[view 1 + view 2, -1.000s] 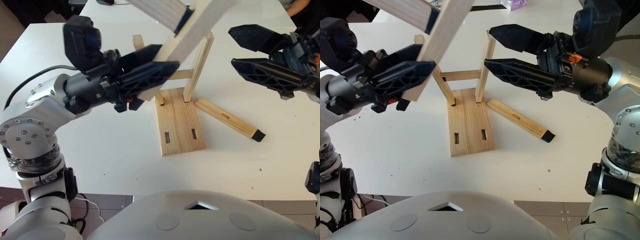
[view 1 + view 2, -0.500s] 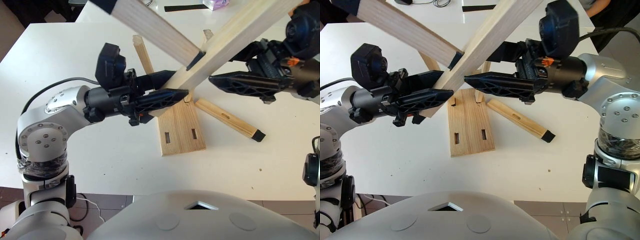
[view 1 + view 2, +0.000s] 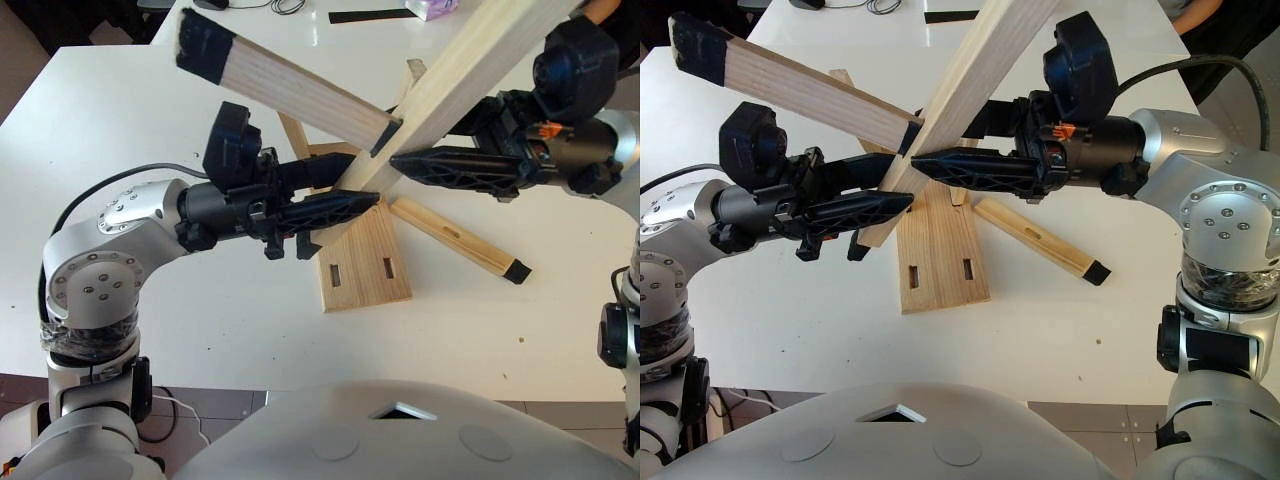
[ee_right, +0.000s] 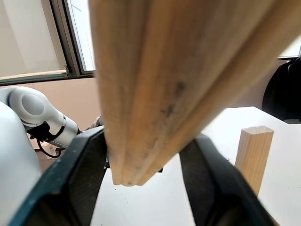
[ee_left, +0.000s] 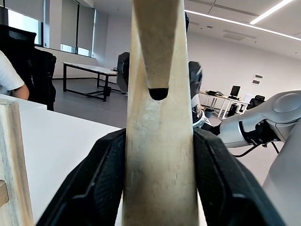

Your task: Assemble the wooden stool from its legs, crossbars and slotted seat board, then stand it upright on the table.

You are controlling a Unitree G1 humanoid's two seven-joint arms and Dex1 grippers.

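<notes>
Your left end effector and right end effector pinch the leg frame above the seat board; slotting it in looks next.

Left tool, right tool: seemingly clamped.

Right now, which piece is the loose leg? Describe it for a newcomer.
Find the slotted seat board flat on the white table. Beside it on the robot's right lies one leg, black-capped at its near end. It alone is neither standing nor held.
</notes>
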